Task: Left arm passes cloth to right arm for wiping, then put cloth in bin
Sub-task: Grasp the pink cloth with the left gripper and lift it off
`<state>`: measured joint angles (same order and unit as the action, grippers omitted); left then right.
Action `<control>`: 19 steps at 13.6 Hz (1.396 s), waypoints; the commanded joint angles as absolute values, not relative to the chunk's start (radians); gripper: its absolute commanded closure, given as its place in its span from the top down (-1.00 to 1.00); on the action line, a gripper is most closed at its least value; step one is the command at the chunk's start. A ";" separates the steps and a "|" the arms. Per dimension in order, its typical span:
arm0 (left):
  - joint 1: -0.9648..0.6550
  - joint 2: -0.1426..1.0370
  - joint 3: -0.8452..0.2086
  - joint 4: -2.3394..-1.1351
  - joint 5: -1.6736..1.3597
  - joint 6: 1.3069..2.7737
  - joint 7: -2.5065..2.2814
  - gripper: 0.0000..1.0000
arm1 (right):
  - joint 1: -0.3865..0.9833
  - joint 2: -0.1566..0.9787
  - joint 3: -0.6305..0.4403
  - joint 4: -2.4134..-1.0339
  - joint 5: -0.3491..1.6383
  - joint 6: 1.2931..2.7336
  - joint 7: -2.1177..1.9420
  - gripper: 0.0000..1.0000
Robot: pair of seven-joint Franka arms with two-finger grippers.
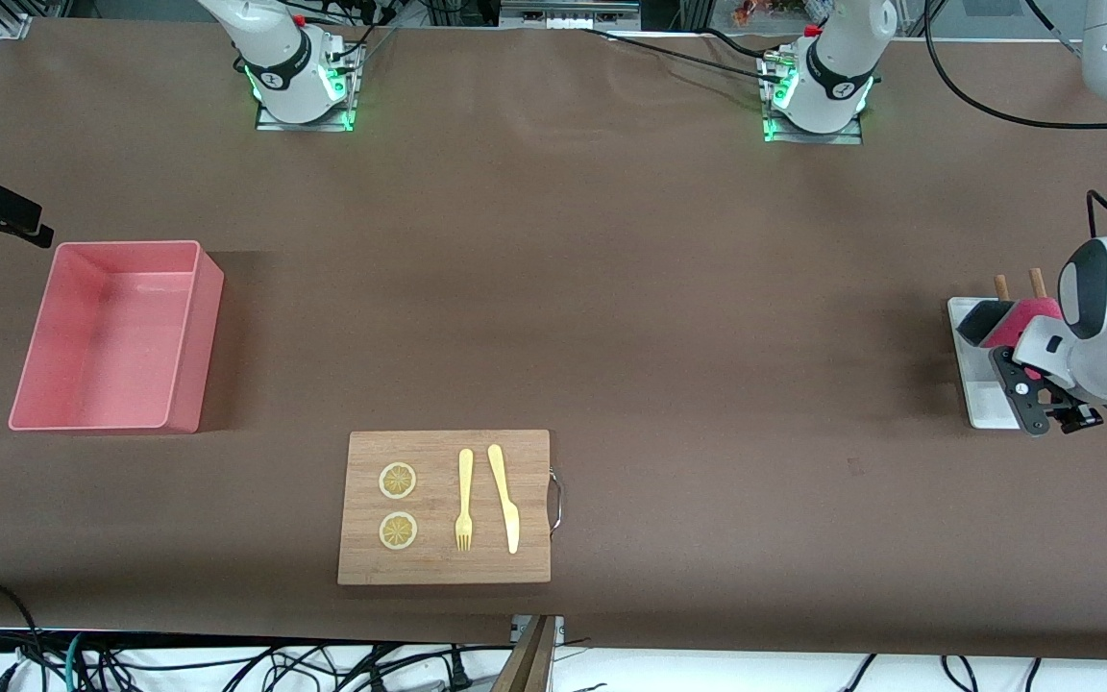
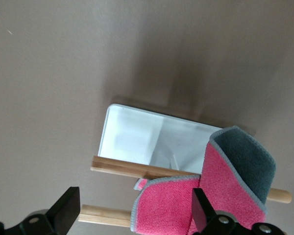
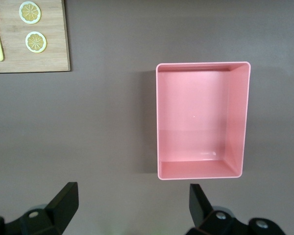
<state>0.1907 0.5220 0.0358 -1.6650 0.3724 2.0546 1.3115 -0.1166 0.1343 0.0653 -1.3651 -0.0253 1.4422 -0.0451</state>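
I see the magenta-red cloth point(image 2: 206, 196) draped on the wooden dowels of the small white tray point(image 2: 132, 137), under my wide-open left gripper point(image 2: 134, 215). The salmon-pink plastic bin point(image 3: 202, 120) sits empty beneath my right gripper point(image 3: 132, 208), jaws apart.

The cloth point(image 1: 1015, 322) is draped over a white rack point(image 1: 981, 399), the left gripper point(image 1: 1044, 408) being held open above it.

A brown-covered counter point(image 1: 611, 288) carries three things directly. A salmon-pink bin point(image 1: 190, 336) sits near the edge at the right arm's end. A wooden board point(image 1: 445, 567) lies close to the edge nearest the front camera. A small white tray point(image 1: 981, 394) rests near the left arm's end.
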 commanded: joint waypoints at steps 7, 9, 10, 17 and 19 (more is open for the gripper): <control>0.227 0.546 0.025 -1.667 0.380 2.069 1.423 -0.10 | -0.121 0.137 0.074 -1.347 -0.015 1.436 -0.049 1.00; 0.227 0.546 0.025 -1.667 0.380 2.068 1.443 -0.35 | -0.121 0.137 0.074 -1.347 -0.015 1.436 -0.049 1.00; 0.227 0.546 0.025 -1.667 0.380 2.068 1.443 -0.54 | -0.121 0.137 0.075 -1.347 -0.015 1.436 -0.049 1.00; 0.215 0.491 0.017 -1.651 0.376 1.998 1.443 -1.00 | -0.121 0.137 0.074 -1.347 -0.015 1.436 -0.051 1.00; 0.215 0.445 -0.035 -1.643 0.374 1.910 1.442 -1.00 | -0.121 0.137 0.074 -1.347 -0.015 1.436 -0.051 1.00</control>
